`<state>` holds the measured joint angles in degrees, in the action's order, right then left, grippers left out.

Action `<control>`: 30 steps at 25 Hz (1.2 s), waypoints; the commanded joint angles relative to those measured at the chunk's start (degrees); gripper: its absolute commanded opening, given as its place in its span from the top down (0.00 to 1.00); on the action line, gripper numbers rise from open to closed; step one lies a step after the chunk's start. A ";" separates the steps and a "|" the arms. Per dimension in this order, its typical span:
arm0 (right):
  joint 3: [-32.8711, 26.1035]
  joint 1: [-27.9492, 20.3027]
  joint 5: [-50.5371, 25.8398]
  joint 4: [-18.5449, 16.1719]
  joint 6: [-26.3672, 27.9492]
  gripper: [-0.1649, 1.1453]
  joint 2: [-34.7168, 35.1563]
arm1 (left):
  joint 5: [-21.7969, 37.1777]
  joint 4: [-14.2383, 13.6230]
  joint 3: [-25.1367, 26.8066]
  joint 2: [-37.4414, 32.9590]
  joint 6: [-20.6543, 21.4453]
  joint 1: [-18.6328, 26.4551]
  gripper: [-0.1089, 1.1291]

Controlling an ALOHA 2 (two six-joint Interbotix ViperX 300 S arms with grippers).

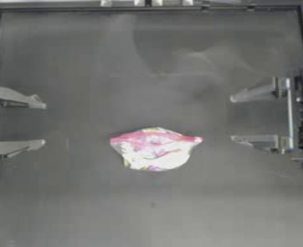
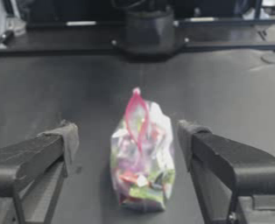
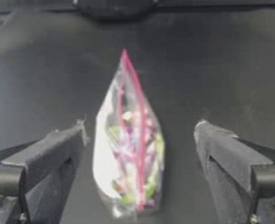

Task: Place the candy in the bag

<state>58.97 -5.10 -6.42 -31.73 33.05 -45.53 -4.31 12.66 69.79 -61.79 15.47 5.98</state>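
The bag [image 1: 154, 148] stands upright near the middle of the dark table, a clear pouch with a pink strip along its far edge and pastel contents inside. Both wrist views show it too, as the bag [image 2: 142, 159] and the bag [image 3: 130, 144], standing between each arm's jaws but farther off. My left gripper [image 1: 43, 123] waits open at the left side of the table, well apart from the bag. My right gripper [image 1: 232, 119] stands open at the right side, a short way from the bag's right end. No candy shows outside the bag.
A raised frame runs around the table [image 1: 147, 58]. At the far side in the left wrist view sits the dark base [image 2: 149, 33] of the other arm.
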 commanded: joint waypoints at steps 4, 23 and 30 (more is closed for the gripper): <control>-0.09 -0.09 0.53 0.53 0.09 0.10 -1.14 | 1.32 0.09 -0.53 -1.58 0.00 0.35 0.12; 1.32 -0.09 0.53 0.79 0.09 0.10 -5.27 | 2.81 0.18 0.79 -5.89 -0.18 1.23 0.12; 2.11 -0.09 1.49 0.70 0.09 0.10 -6.59 | 2.90 0.26 0.79 -6.86 -0.18 1.41 0.12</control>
<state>61.61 -5.10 -5.89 -31.11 33.13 -52.12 -1.23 12.83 71.28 -68.64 15.38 7.21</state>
